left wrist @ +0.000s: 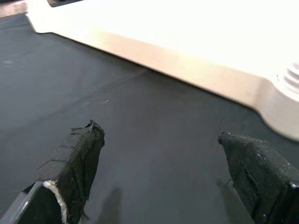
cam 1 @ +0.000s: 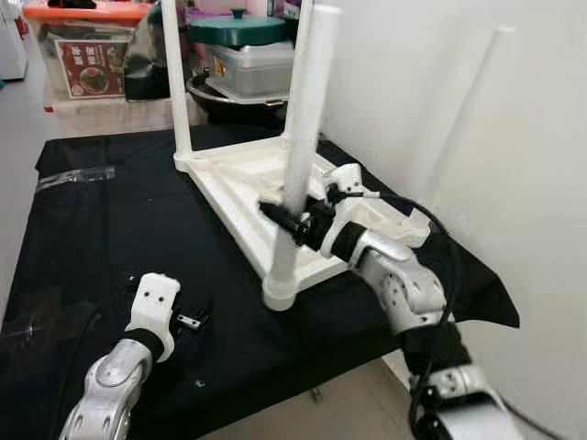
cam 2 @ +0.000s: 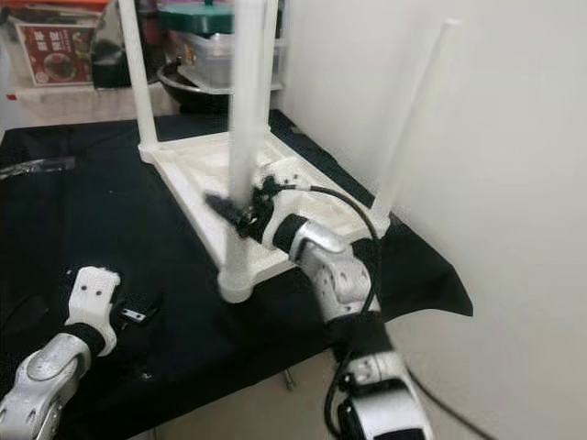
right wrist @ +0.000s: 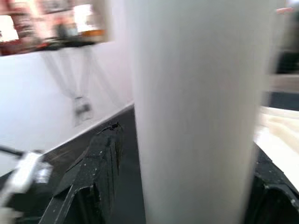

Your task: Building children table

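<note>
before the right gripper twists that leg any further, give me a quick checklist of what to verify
1. Right gripper around the near table leg: ok, black fingers sit on both sides of it.
2. Leg seated in the corner socket of the upturned white tabletop: cannot tell how tight; it stands about upright.
3. Other legs fitted: ok, the far left leg and the leg by the wall stand in their corners.
4. Left gripper out of the way: ok, open and holding nothing, over the black cloth beside the tabletop's edge.
5. Right arm's cable free of the legs: ok.

arms (cam 1: 404, 280): silver | wrists: white | pincer fingers (left wrist: 77, 161): black | cable: black
</note>
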